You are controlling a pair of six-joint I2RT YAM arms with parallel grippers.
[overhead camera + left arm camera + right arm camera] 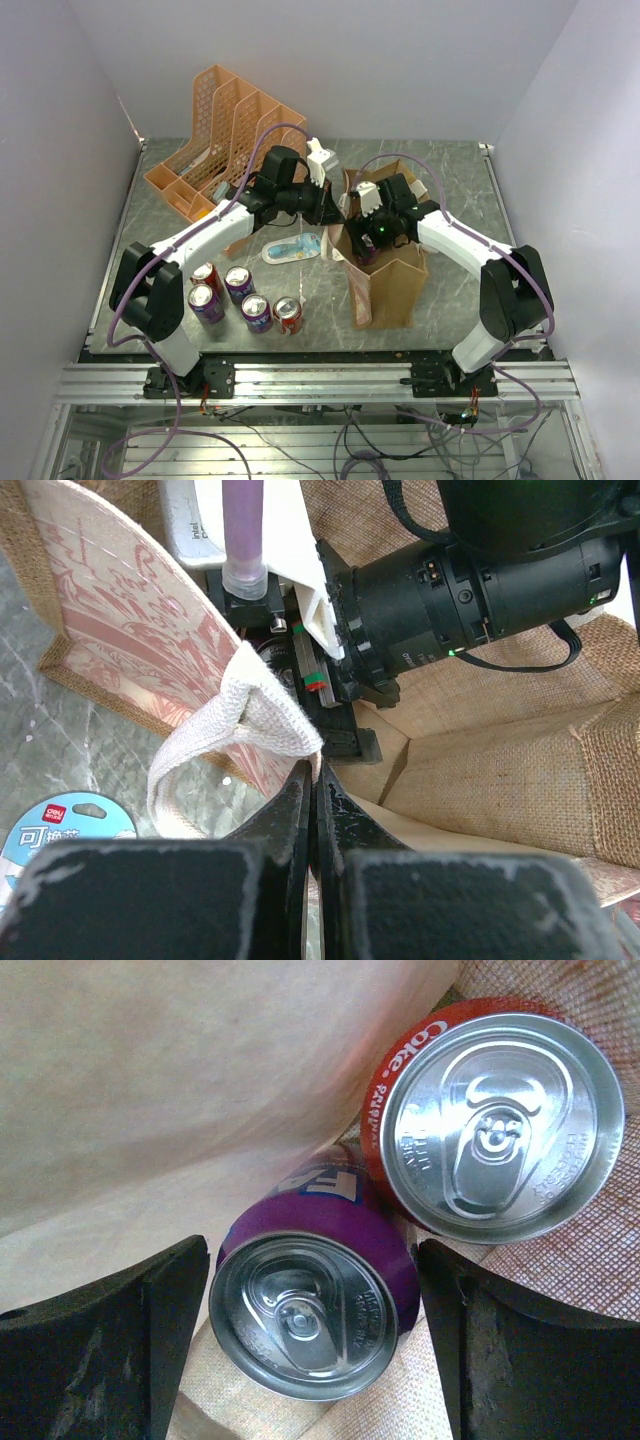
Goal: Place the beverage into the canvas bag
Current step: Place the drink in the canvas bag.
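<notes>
The tan canvas bag (395,285) stands upright right of centre. My left gripper (340,212) is shut on the bag's left rim just under the white strap (255,705), beside the pinkish side panel (130,610); its tips (315,780) meet on the cloth. My right gripper (372,240) is down inside the bag. In the right wrist view its fingers (180,1300) close on both sides of a purple can (310,1300) seen top-on, with the gripper (315,1320) around it. A red Coke can (500,1120) stands in the bag next to it.
Several more cans (245,298) stand on the table near the left arm's base. An orange mesh file organiser (225,130) is at the back left. A blue-white packet (292,249) lies left of the bag. The right wrist (480,580) fills the bag's mouth.
</notes>
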